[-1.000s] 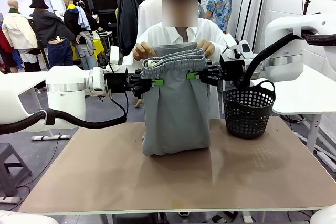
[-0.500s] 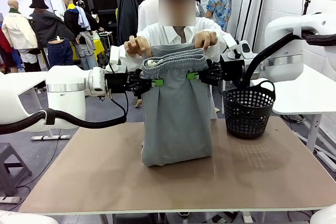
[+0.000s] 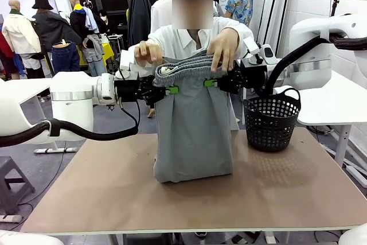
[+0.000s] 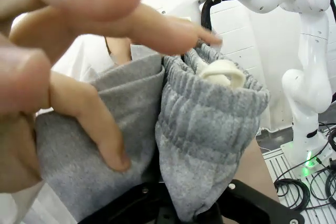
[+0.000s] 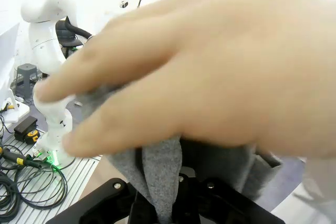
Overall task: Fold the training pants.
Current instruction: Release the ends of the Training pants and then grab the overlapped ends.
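Observation:
The light grey training pants (image 3: 193,124) hang upright in the front view, their lower end resting on the table. My left gripper (image 3: 171,90) is shut on the left side of the fabric just below the gathered waistband, and my right gripper (image 3: 210,82) is shut on the right side. The person's two hands (image 3: 222,47) lie on top of the waistband. In the left wrist view the waistband (image 4: 210,114) with a white drawstring sits between my fingers, and a hand (image 4: 58,77) is close. The right wrist view has a hand (image 5: 210,77) over the grey cloth (image 5: 163,177).
A black perforated basket (image 3: 270,121) stands on the table to the right of the pants. The brown table (image 3: 114,193) has bare room in front and on the left. The person stands at the far edge.
The person's hands rose from gripping the waistband and now lie over its top, the right one reaching forward. The pants' lower edge shifted a little. Both grippers stayed in place.

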Tool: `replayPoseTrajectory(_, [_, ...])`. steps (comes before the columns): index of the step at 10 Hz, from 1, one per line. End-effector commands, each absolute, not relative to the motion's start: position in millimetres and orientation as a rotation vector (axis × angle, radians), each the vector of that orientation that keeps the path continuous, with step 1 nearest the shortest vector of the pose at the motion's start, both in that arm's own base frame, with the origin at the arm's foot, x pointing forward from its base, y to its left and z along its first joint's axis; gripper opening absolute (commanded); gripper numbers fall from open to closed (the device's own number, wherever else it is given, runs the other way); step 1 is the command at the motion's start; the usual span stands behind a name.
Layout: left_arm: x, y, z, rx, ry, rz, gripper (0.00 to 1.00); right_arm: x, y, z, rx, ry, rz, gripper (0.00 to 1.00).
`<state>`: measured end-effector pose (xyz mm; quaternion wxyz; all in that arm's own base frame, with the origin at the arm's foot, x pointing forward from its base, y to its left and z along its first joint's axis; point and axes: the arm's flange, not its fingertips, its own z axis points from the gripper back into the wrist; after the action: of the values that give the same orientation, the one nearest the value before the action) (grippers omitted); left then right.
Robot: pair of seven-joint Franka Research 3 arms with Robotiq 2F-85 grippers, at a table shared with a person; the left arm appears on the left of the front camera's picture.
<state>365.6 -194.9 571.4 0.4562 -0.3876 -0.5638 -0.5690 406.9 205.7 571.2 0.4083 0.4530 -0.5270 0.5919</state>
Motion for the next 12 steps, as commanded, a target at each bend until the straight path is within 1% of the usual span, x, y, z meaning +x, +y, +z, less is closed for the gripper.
replayPoseTrajectory(1, [363.0, -195.4, 573.3, -0.969, -1.407, -1.387, 0.0, 405.0, 206.8, 572.5, 1.136, -1.332, 1.497, 0.0])
replayPoseTrajectory(12, [363.0, -195.4, 573.3, -0.969, -1.407, -1.387, 0.0, 405.0, 206.8, 572.5, 1.136, -1.332, 1.497, 0.0])
